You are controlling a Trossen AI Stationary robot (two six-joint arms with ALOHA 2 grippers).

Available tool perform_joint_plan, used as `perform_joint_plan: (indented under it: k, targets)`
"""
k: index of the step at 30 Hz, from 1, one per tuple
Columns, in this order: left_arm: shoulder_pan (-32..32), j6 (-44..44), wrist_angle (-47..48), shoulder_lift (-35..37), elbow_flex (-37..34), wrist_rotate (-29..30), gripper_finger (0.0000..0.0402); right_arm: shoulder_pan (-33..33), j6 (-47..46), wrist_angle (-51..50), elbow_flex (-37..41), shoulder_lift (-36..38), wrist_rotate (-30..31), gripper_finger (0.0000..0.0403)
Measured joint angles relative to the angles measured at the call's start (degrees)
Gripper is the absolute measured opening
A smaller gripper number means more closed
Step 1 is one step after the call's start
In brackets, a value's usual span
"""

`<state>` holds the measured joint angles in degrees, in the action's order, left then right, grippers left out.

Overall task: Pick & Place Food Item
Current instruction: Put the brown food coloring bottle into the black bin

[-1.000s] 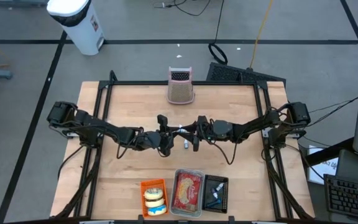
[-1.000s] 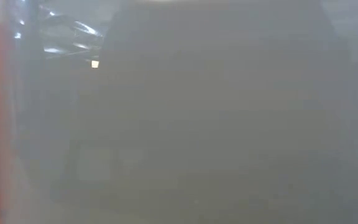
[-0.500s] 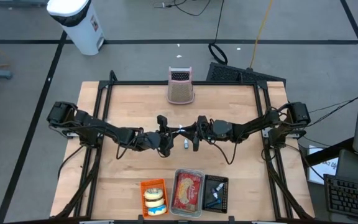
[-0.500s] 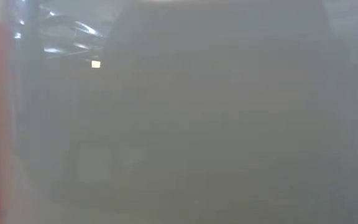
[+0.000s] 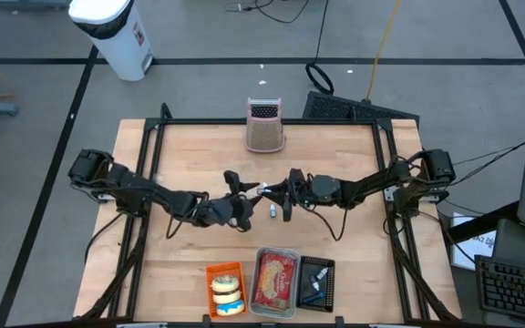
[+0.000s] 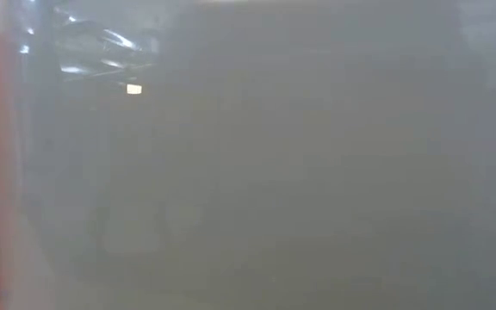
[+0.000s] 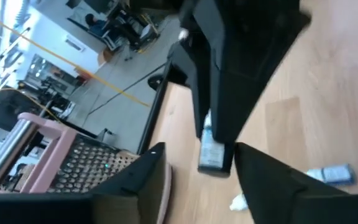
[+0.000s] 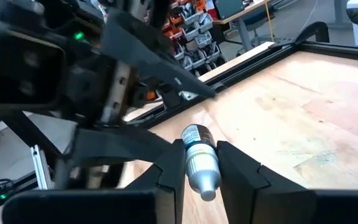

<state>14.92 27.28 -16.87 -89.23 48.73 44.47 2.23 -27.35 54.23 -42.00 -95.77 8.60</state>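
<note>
The two arms meet at the centre of the surface [image 5: 199, 155], the left one reaching in from 9 o'clock and the right one from 3 o'clock. The right gripper [image 8: 199, 169] has its fingers [image 8: 241, 171] pinching a small bottle [image 8: 199, 160], silver with a white cap, held well above the wood. A second ago those fingers stood wider around it; now they press on both its sides.

The left gripper [image 7: 199, 152] has let go. Its fingers [image 7: 135, 180] are spread, with nothing between them but the gap, and the bottle sits just beyond their tips in the other arm's grip. In the high view the left wrist has hardly moved since the earlier frame, and the right arm lies where it did.

A small bluish tube [image 7: 331, 174] lies on the wood just at 6 o'clock of the meeting point. At the 6 o'clock edge are an orange tray [image 5: 213, 273] with ring-shaped pastries, a clear plastic bin with a red food packet and a black tray [image 5: 329, 282], none of them moved. A pink grater [image 5: 264, 125] stands at 12 o'clock. The low view shows only grey haze.
</note>
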Motion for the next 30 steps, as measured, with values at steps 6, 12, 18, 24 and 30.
perform_joint_plan:
  k: [6, 12, 18, 24, 30]
  targets:
    - [2.07, -8.95, 1.26, 2.84, 0.02, -0.82, 0.0249, 0.37, 3.21, 0.06, 0.02, 2.61, -6.29, 0.0060]
    - [-0.90, -18.94, 8.42, 5.62, 0.00, -11.77, 0.0268, 7.30, 8.23, -9.91, -1.74, 13.36, -10.33, 0.0060]
    - [-5.92, -26.13, 9.35, 2.85, 0.00, -21.43, 0.0269, 20.47, 7.87, -44.63, -11.15, 20.40, -0.79, 0.0060]
    - [-9.80, -28.78, 8.62, -0.87, 0.00, -24.92, 0.0269, 31.42, -5.19, -66.05, -18.29, 18.37, 1.61, 0.0059]
    - [-12.39, -31.28, 6.54, -3.62, 0.00, -25.16, 0.0269, 37.43, -16.04, -70.00, -18.35, 13.95, 0.13, 0.0059]
